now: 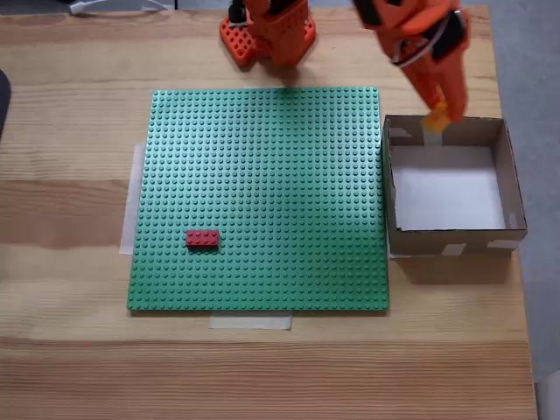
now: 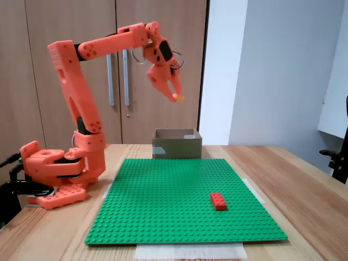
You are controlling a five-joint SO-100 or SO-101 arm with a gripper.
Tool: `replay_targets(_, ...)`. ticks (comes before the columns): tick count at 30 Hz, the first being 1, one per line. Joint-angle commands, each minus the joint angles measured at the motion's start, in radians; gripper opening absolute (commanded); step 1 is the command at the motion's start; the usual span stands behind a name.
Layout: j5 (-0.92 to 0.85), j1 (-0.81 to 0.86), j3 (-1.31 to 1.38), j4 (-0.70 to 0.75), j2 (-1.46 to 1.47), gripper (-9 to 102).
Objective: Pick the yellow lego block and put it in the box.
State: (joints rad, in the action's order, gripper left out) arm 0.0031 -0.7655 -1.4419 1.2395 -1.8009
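Wooden table (image 1: 70, 367): seen in both fixed views. Green baseplate (image 1: 262, 192): frame centre, taped flat. Orange arm (image 2: 81, 103): left in a fixed view, reaching high. Box (image 1: 514, 188): right of baseplate. Gripper (image 1: 440, 115): above box's far wall, clenched on yellow brick (image 2: 177, 97). Red brick (image 1: 202, 238): lower left of baseplate.

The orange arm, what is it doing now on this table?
The arm holds the yellow lego block between its fingers, raised high above the box. It has not let go yet. The red brick lies untouched on the green baseplate, far from the box.
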Motion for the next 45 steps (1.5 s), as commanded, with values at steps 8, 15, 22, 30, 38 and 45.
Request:
replay_targets(8,0.002,-0.046,-0.123,-0.184,-0.014,-1)
replay_targets(15,0.012,-0.041,-0.087,-0.215,0.135,-1)
replay_targets(22,0.011,-0.049,0.087,-0.158,0.364,-1)
replay_targets(30,-0.018,-0.063,0.278,-0.106,0.586,-1)
replay_targets(38,-0.017,-0.075,0.293,-0.101,0.699,-1)
replay_targets(45,-0.020,-0.067,0.218,-0.181,0.718,-1)
